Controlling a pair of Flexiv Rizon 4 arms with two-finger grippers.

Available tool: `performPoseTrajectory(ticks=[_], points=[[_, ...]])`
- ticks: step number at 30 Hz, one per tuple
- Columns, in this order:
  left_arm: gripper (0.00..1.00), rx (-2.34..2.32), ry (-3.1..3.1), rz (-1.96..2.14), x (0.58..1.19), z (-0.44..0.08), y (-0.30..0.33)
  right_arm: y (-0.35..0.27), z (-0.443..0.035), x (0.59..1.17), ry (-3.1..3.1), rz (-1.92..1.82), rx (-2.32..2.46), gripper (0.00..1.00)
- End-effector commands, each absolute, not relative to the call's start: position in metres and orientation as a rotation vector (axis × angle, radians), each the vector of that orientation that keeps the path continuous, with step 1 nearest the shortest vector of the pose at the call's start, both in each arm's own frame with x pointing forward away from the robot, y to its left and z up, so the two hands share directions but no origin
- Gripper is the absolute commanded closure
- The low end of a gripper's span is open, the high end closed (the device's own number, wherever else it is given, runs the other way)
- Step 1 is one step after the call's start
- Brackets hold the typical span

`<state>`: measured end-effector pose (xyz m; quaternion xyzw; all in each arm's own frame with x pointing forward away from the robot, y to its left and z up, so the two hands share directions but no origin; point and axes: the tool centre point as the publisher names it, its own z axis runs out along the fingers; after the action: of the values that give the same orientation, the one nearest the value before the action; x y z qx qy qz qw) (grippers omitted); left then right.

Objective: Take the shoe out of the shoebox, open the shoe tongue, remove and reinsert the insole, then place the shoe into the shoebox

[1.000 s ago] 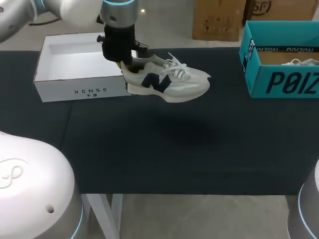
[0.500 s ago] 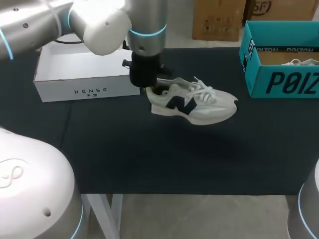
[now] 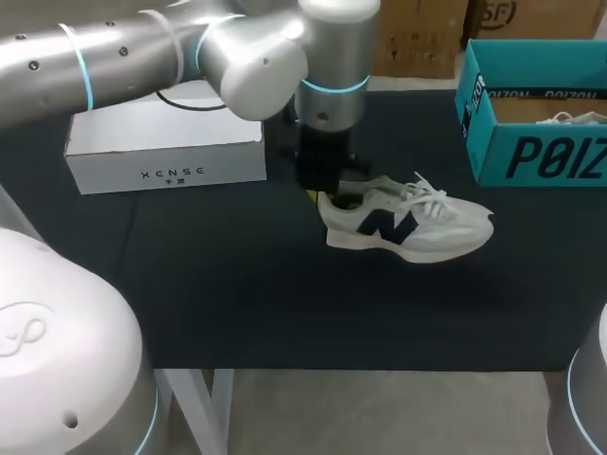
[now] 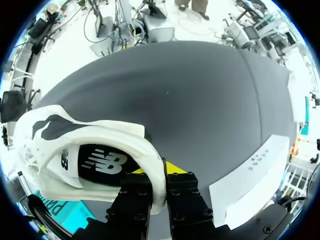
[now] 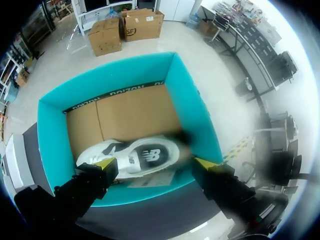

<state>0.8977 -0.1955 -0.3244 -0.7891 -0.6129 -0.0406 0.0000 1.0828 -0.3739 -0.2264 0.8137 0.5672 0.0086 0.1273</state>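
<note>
Though clamped, shoe (image 3: 408, 227) heel half-hidden.

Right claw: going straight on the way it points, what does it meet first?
Probably the white shoe lying in the teal box: it sits ahead, between the open right claw's fingers. Depth is unclear.

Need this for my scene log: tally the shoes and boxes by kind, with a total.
Shoes: 2, the gripped shoe and the boxed shoe.
Boxes: 2, the white box and the teal box.
Total: 4.
</note>
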Motion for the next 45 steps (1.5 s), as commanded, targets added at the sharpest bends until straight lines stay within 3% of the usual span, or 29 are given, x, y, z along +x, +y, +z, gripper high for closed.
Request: performPoseTrajectory(ticks=[1, 23, 45], points=[[1.0, -2.468, -1.92, -0.134, 0.9, -0.322, -0.199, -0.374, -0.226, 1.083, 1.649, 0.025, 2.369, 0.0], [1.0, -2.468, -1.92, -0.134, 0.9, -0.322, -0.199, -0.374, -0.226, 1.083, 1.649, 0.025, 2.369, 0.0], [1.0, -2.162, -1.938, -0.34, 0.89, -0.32, -0.212, -0.374, -0.226, 1.083, 1.649, 0.025, 2.369, 0.0]])
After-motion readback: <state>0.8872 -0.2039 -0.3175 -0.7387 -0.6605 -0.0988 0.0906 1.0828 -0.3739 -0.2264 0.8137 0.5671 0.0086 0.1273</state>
